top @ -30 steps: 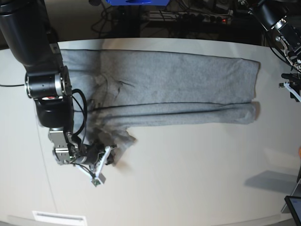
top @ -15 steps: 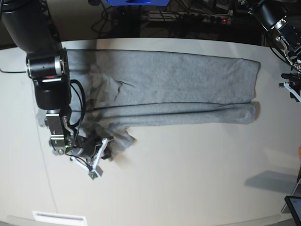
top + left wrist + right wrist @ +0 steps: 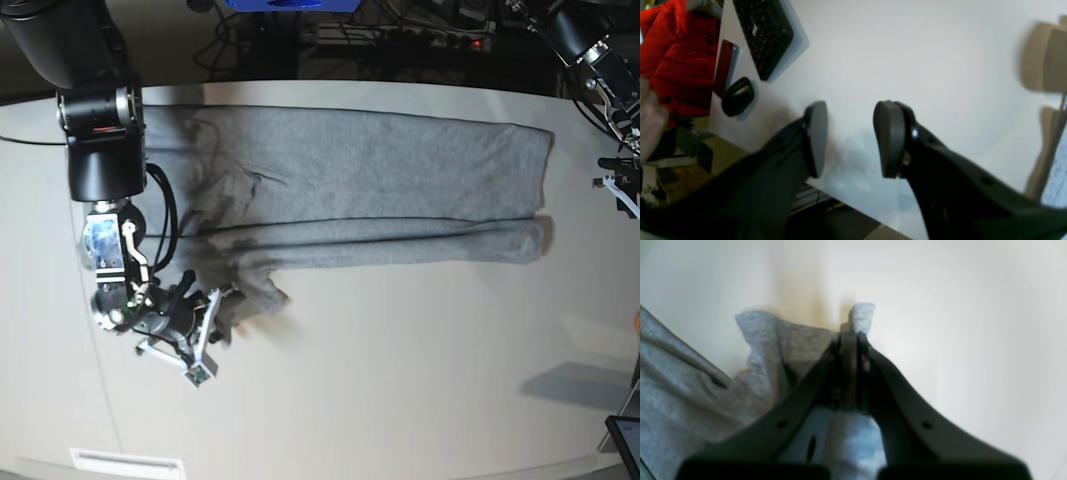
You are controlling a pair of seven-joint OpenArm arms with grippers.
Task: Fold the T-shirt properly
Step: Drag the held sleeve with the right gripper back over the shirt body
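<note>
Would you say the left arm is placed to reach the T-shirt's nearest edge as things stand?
Probably yes: the left gripper hangs open and empty over bare table, right beside the T-shirt, with nothing between them.

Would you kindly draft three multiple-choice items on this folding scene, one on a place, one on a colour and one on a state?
1. Where does the right gripper grip the T-shirt?
A. at the bunched end on the base view's left
B. in the middle of the long fold
C. at the far end beside the other arm

2. What colour is the T-shirt?
A. red
B. heather grey
C. navy blue

3. How does the left gripper stand?
A. shut on cloth
B. shut on nothing
C. open and holding nothing

Answers:
1 A, since the base view shows the gripper at the crumpled cloth on its left, away from the long folded strip.
2 B, since both the right wrist view and the base view show grey flecked cloth.
3 C, since the left wrist view shows its fingers apart with only the bare white table between them.
</note>
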